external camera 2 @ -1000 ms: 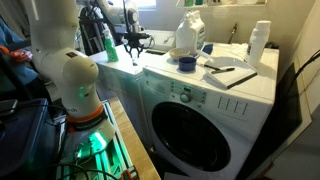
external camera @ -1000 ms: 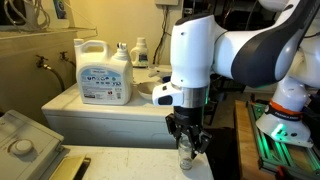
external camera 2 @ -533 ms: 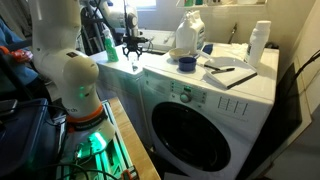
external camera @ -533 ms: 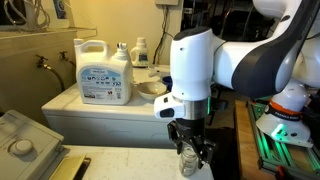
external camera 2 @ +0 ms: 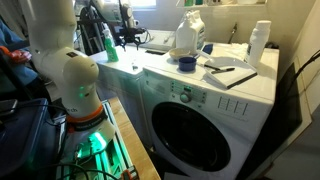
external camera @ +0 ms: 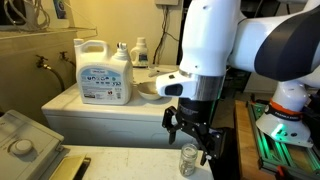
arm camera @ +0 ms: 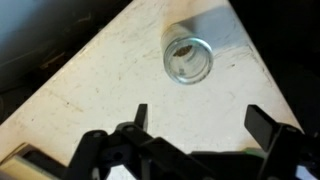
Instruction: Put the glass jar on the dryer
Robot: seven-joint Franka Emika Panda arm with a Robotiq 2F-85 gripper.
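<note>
1. While the hand (external camera: 190, 138) hung spread just above it, the jar (external camera: 188, 160) stood upright and untouched on the dryer (external camera: 120, 163), at the lower middle of the frame.
2. Placing looked finished.
3. The next move called for a straight lift away, with the fingers (arm camera: 140, 115) kept clear of the jar.

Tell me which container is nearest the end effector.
The glass jar: small, clear, on the dryer right below the open end effector. The jug, bottle and bowl stand farther back on the other machine.
</note>
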